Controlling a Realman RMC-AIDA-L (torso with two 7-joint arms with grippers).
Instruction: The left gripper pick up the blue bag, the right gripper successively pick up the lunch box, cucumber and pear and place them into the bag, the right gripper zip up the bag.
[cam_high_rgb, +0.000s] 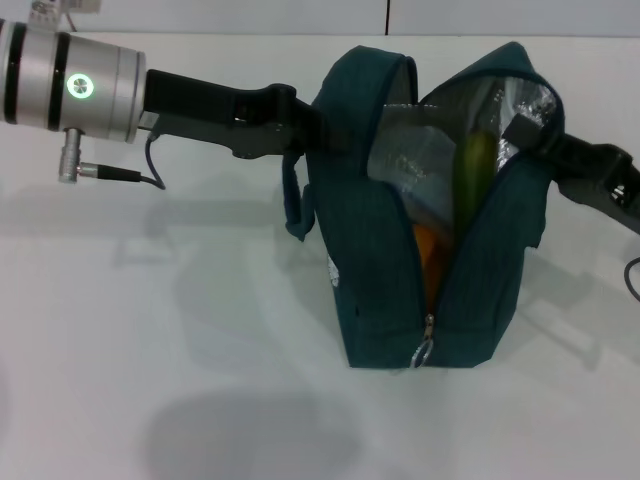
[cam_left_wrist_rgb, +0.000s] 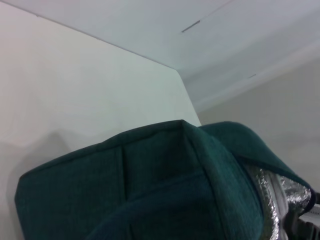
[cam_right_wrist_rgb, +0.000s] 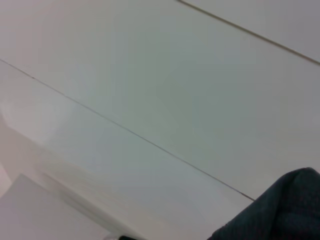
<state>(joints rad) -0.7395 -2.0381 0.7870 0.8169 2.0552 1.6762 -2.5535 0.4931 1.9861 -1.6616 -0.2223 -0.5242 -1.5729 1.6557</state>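
The blue bag stands upright on the white table, its top unzipped and gaping. Inside it a green cucumber stands on end, an orange pear lies lower down, and the clear lunch box leans against the foil lining. My left gripper is at the bag's upper left wall, shut on its fabric. My right gripper is at the upper right rim of the opening. The ring zipper pull hangs at the bottom of the open zip. The lower half of the left wrist view is mostly filled by the bag.
A bag handle hangs loose on the left side. The white table stretches in front and to the left. The right wrist view shows pale table and wall, with a corner of the bag fabric.
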